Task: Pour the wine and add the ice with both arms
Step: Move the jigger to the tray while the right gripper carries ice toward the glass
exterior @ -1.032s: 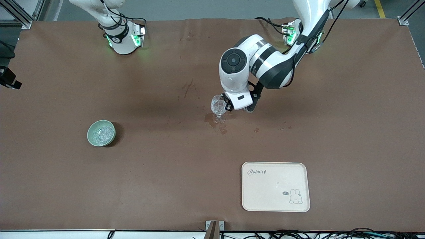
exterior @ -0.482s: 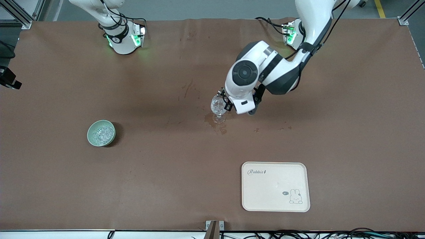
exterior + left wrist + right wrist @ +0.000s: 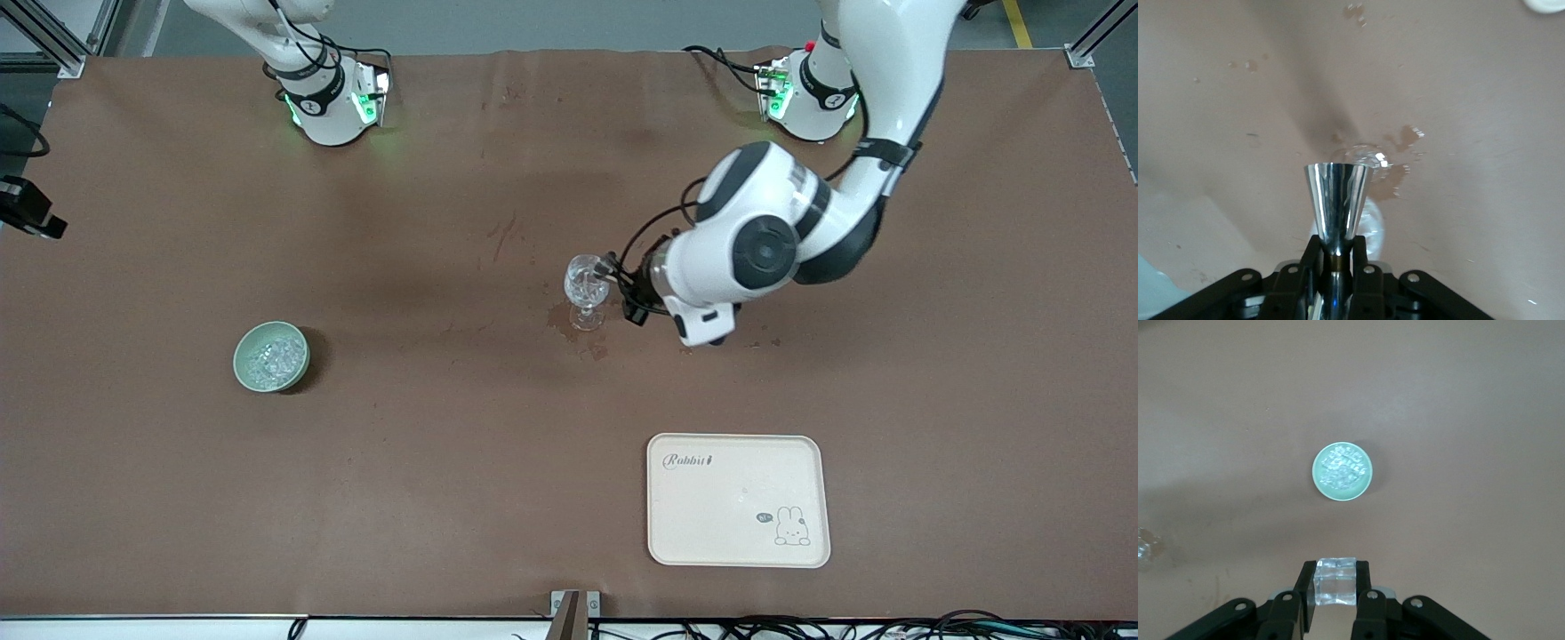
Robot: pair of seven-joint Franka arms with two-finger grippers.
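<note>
Left gripper [image 3: 1336,257], clamped on steel jigger [image 3: 1337,203], beside glass [image 3: 587,286]; right gripper [image 3: 1336,590] grips ice cube [image 3: 1336,581] above bowl [image 3: 1343,471]

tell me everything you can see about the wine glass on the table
The wine glass is clear and stemmed, with a round bowl, a thin stem and a flat foot. It stands upright near the middle of the brown table, its foot on a dark wet stain. Glittering clear contents show in its bowl; what they are cannot be told. The left gripper, shut on a shiny metal cone-shaped cup, is right beside the bowl; contact cannot be told.
</note>
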